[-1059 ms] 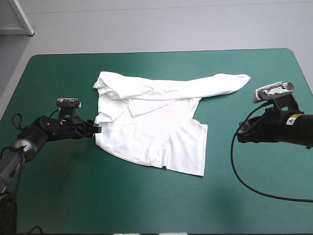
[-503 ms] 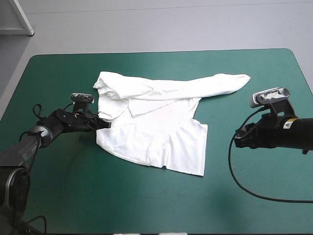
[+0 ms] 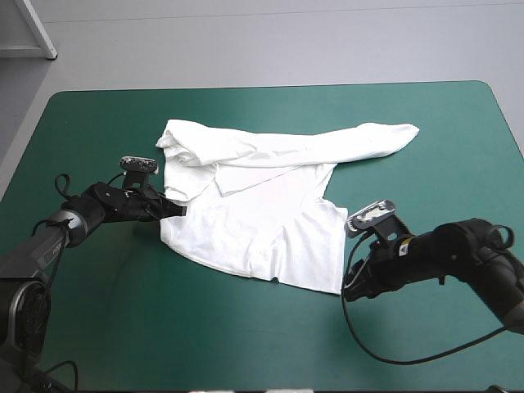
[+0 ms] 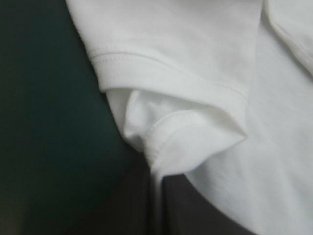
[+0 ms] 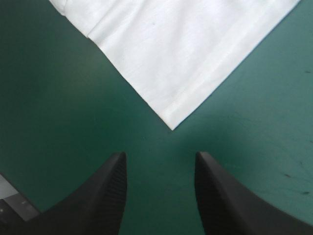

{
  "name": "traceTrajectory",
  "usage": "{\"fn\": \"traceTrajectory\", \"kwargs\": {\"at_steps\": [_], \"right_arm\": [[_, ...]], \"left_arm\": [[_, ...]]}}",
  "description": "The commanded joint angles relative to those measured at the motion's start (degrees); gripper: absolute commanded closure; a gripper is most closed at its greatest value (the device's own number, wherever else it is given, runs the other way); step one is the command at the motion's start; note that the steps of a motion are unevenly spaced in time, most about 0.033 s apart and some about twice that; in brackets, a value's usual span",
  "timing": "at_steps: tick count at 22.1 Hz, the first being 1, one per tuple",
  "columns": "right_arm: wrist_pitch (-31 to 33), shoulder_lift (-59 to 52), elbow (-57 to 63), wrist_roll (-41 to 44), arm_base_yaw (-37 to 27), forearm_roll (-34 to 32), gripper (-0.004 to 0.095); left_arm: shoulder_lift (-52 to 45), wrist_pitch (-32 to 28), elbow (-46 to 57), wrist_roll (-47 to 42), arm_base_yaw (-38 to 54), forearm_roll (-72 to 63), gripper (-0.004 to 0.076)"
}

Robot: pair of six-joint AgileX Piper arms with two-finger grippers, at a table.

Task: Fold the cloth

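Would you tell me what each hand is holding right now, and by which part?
Left hand pinches the T-shirt at a hemmed fold; right hand, open, holds nothing.

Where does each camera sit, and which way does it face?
High view: above and behind the robot, looking forward and down on the white short-sleeved T-shirt on the teal-green table cover; both arms show.
Left wrist view: above the left wrist, looking along the black left hand, shut on the T-shirt's hem.
Right wrist view: above the right wrist, looking past the open black right hand at a hem corner.
Shared: the T-shirt.

T-shirt (image 3: pixel 270 221) — soft matt cloth, stitched hems.
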Motion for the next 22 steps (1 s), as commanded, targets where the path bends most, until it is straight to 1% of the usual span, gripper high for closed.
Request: {"fn": "traceTrajectory", "kwargs": {"at_steps": [1, 2, 4, 7, 14, 16, 18, 19, 22], "right_arm": [[-5.60, 2.14, -1.09, 5.79, 8.37, -7.37, 0.0446], [-5.71, 4.48, -1.09, 8.55, 11.68, -11.99, 0.0409], [-5.96, 7.99, -1.09, 8.72, 14.80, -14.85, 0.0363], [-7.06, 13.22, -1.09, 8.20, 15.82, -14.95, 0.0362], [-11.33, 20.55, -1.09, 7.91, 15.82, -15.09, 0.0363], [-12.11, 22.18, -1.09, 8.33, 15.82, -14.49, 0.0381], [-12.11, 22.97, -1.09, 8.33, 15.82, -13.92, 0.0428], [-12.11, 23.21, -1.09, 8.33, 15.82, -13.78, 0.0472], [-12.39, 23.50, -1.09, 8.33, 15.82, -14.04, 0.0670]], "left_arm": [[-2.41, -0.62, -1.62, -0.18, -0.07, -1.16, 0.0705], [-2.41, -0.50, -1.62, -0.18, -0.07, -1.16, 0.0705], [-2.41, -0.37, -1.62, -0.18, -0.07, -1.16, 0.0705], [-2.41, 0.10, -1.62, -0.18, -0.07, -1.16, 0.0705], [-2.41, 0.04, -1.62, 0.59, -0.07, -1.16, 0.0705], [-2.41, 0.04, -1.62, 0.59, -0.07, -1.16, 0.0705], [-2.41, -0.06, -1.62, 0.59, -0.07, -1.16, 0.0705], [-2.41, -0.16, -1.62, 0.59, -0.07, -1.16, 0.0705], [-2.41, -0.21, -1.62, 0.59, -0.07, -1.16, 0.0705]]}}
